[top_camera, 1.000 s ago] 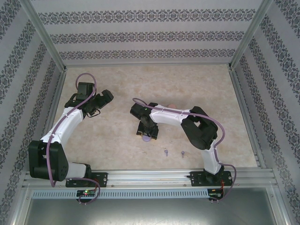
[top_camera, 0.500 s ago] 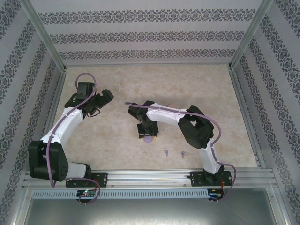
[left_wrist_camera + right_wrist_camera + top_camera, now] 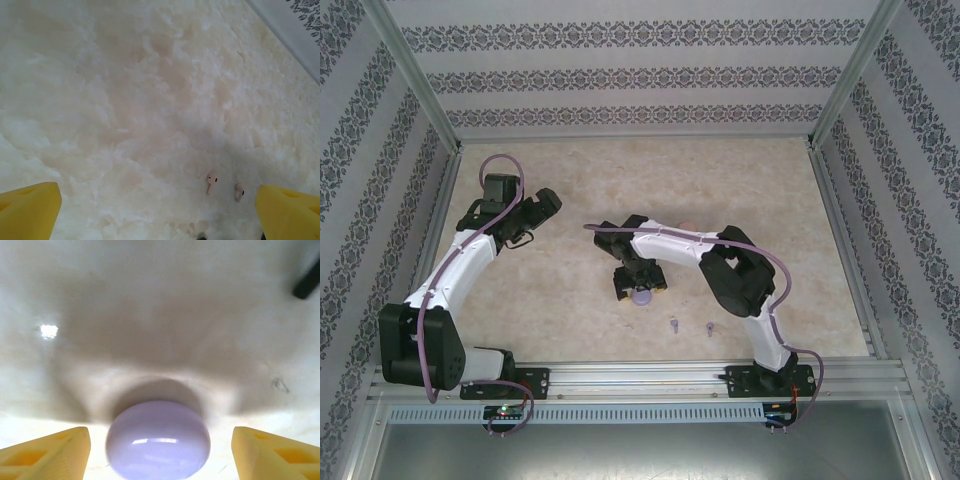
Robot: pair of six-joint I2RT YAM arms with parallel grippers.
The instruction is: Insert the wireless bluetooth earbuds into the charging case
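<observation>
While the left hand (image 3: 157, 212) hovers spread wide over two pale pink earbuds (image 3: 212, 181), the right hand (image 3: 159, 455) stands spread astride the light purple case (image 3: 157, 437), not pinching it. Securing that case seems the step; next, close squarely on it, purple earbuds (image 3: 673, 325) lying nearby.

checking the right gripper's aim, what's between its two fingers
The round purple case sits between the right gripper's yellow fingers, with a gap on each side. The right wrist view shows it.
</observation>
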